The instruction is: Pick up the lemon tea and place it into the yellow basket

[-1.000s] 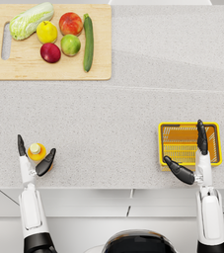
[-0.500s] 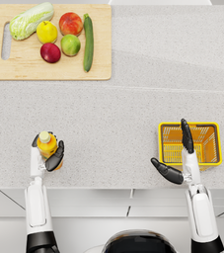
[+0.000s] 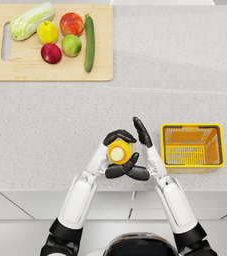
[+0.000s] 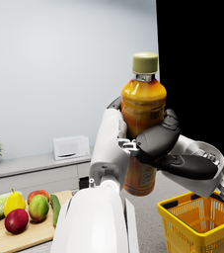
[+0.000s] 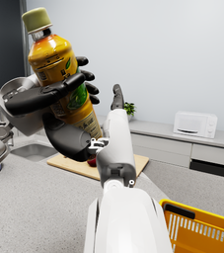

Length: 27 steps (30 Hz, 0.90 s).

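1. Done: the lemon tea (image 3: pixel 119 152), an amber bottle with a pale green cap, is off the worktop (image 3: pixel 185 70) and upright in the air near its front edge.
2. The left hand (image 3: pixel 116 141) wraps its fingers round the bottle's body and holds it.
3. The right hand (image 3: pixel 139 150) is spread beside the bottle (one finger points away); whether it touches is unclear.
4. Left to do: carry the bottle across to the yellow basket (image 3: pixel 192 146), standing near the front edge on the robot's right, and lower it inside.
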Available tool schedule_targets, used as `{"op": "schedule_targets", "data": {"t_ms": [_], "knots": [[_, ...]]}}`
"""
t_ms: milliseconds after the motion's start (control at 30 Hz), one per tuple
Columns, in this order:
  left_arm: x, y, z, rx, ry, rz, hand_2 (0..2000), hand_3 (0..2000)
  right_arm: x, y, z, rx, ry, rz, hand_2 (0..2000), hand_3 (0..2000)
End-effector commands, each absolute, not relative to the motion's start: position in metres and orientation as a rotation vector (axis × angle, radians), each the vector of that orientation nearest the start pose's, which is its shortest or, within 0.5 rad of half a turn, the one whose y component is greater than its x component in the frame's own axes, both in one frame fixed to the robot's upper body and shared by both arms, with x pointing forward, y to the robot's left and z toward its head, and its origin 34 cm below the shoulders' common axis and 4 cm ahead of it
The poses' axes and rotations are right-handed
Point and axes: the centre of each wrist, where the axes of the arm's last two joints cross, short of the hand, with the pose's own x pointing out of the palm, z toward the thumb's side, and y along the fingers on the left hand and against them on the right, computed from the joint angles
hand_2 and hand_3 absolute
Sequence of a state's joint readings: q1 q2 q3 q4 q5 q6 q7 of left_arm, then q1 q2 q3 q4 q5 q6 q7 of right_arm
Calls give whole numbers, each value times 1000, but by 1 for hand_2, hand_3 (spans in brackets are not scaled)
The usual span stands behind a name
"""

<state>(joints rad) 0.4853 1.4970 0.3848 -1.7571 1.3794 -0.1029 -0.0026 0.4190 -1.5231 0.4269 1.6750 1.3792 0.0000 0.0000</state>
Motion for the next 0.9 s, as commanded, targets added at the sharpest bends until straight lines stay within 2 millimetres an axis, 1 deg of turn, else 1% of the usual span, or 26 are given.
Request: {"op": "schedule_targets", "data": {"t_ms": [33, 100, 167, 200, 233, 333, 367, 400, 433, 467, 533, 567, 633, 667, 733, 800, 867, 900], "knots": [[256, 73, 263, 509, -502, -2165, 2000, 2000, 275, -74, 247, -344, -484, 2015, 0, 0], [254, 65, 256, 522, -451, -2216, 2000, 2000, 277, -70, 251, -377, -478, 2083, 0, 0], [252, 61, 247, 533, -405, -2244, 2000, 2000, 277, -71, 257, -408, -486, 2111, 0, 0], [253, 61, 245, 537, -393, -2244, 2000, 2000, 276, -76, 256, -840, -118, 2317, 1361, 327], [254, 63, 246, 553, -387, -2256, 2000, 2000, 275, -72, 258, -535, -402, 2199, 2000, 653], [255, 66, 246, 573, -375, -2251, 2000, 2000, 274, -74, 259, -623, -333, 2336, 2000, 1633], [256, 67, 245, 574, -370, -2251, 639, 1673, 273, -74, 260, -660, -301, 2412, 2000, 1960], [255, 68, 245, 577, -368, -2237, 0, 1347, 273, -73, 261, -680, -283, 2449, 2000, 2000], [253, 71, 247, 584, -375, -2217, 0, 1020, 275, -74, 261, -689, -273, 2451, 2000, 2000], [248, 76, 253, 608, -400, -2205, 0, 693, 276, -76, 262, -708, -260, 2469, 2000, 2000], [243, 100, 261, 645, -416, -2128, 0, 40, 280, -91, 276, -738, -295, 2409, 2000, 2000], [242, 122, 262, 661, -397, -2059, 0, 0, 282, -105, 287, -751, -338, 2339, 2000, 2000], [234, 166, 265, 675, -378, -1893, 0, 0, 285, -139, 309, -759, -451, 2141, 2000, 2000], [230, 185, 271, 684, -389, -1806, 0, 0, 288, -158, 315, -748, -487, 2039, 2000, 2000], [226, 211, 277, 683, -409, -1674, 0, 0, 289, -187, 316, -720, -512, 1908, 2000, 2000], [227, 230, 276, 659, -407, -1582, 0, 0, 286, -212, 312, -694, -518, 1825, 2000, 2000], [230, 238, 272, 634, -393, -1548, 0, 0, 284, -229, 300, -647, -500, 1779, 2000, 2000], [233, 240, 268, 618, -377, -1546, 0, 0, 284, -237, 290, -607, -483, 1760, 2000, 2000]]}}
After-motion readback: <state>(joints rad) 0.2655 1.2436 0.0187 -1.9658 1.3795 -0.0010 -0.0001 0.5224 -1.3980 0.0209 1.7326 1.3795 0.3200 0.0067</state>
